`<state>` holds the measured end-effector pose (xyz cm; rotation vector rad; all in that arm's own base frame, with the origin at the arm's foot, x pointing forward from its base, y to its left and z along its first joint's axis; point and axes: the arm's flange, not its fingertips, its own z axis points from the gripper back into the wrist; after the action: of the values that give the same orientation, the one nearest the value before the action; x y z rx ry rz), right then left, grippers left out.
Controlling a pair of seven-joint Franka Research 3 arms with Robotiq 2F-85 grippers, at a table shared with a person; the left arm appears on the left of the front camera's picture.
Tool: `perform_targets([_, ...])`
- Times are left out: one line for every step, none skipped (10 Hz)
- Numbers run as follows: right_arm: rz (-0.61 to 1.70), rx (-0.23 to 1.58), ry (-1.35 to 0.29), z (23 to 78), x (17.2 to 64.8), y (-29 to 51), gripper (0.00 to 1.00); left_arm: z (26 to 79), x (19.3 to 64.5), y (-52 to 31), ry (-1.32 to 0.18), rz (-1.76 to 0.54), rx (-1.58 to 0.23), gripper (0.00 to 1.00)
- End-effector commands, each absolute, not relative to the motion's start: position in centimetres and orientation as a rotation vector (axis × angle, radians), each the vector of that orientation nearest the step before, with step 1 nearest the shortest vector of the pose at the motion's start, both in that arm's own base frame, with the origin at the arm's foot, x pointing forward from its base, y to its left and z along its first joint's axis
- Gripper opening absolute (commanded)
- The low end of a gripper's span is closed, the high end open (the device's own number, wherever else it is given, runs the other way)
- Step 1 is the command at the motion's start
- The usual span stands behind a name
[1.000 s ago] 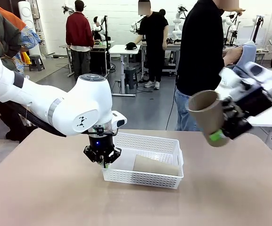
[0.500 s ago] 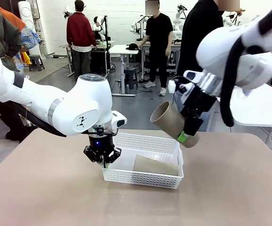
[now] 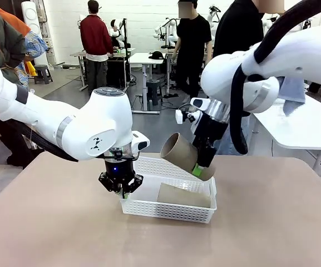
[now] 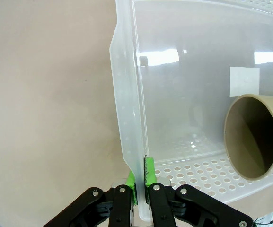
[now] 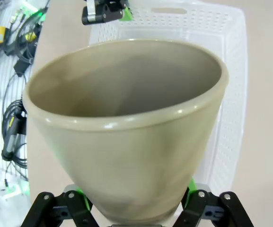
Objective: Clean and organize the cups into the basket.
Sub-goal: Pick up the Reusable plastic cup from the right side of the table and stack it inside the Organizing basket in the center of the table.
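The white lattice basket sits mid-table, and my left gripper is shut on its left rim. In the left wrist view the green pads pinch the basket's rim. One taupe cup lies on its side inside the basket, its mouth showing in the left wrist view. My right gripper is shut on a second taupe cup. It hangs tilted just above the basket's far right part, mouth toward the left. In the right wrist view this cup sits between the right gripper's fingers, above the basket.
The brown table has free room on both sides of the basket. A person in a black shirt stands at the far edge behind my right arm. A white side table stands at the right. My left gripper shows far off in the right wrist view.
My right arm has swung in from the right, carrying the taupe cup leftward and down to just above the basket. The left gripper and the basket have stayed put.
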<state>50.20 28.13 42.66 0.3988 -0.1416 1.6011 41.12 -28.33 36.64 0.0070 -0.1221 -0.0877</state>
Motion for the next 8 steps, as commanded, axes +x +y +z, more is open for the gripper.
perform_targets([1.582,0.373,-0.108,40.6,52.4,29.0,0.81,36.9,41.1,-28.4,-0.137,-0.094,0.001,0.00])
perform_targets([1.583,0.367,-0.074,38.9,53.2,29.1,0.81,36.9,41.1,-28.4,-0.137,-0.094,0.001,0.00])
perform_targets([1.596,0.363,-0.051,37.5,53.7,29.2,0.81,36.9,41.1,-28.4,-0.137,-0.094,0.001,0.00])
perform_targets([1.624,0.356,-0.048,36.6,53.8,29.0,0.81,36.9,41.1,-28.4,-0.137,-0.094,0.001,0.00])
perform_targets([1.651,0.353,-0.052,35.7,54.0,28.9,0.81,36.9,41.1,-28.4,-0.137,-0.094,0.001,0.00])
perform_targets([1.668,0.365,-0.058,35.3,54.0,29.0,0.81,36.9,41.1,-28.4,-0.137,-0.094,0.001,0.00])
perform_targets([1.674,0.371,-0.062,35.3,54.0,29.1,0.85,36.9,41.1,-28.4,-0.137,-0.094,0.001,0.00])
perform_targets([1.678,0.377,-0.067,35.6,53.6,29.0,1.00,36.9,41.1,-28.4,-0.137,-0.094,0.001,0.00])
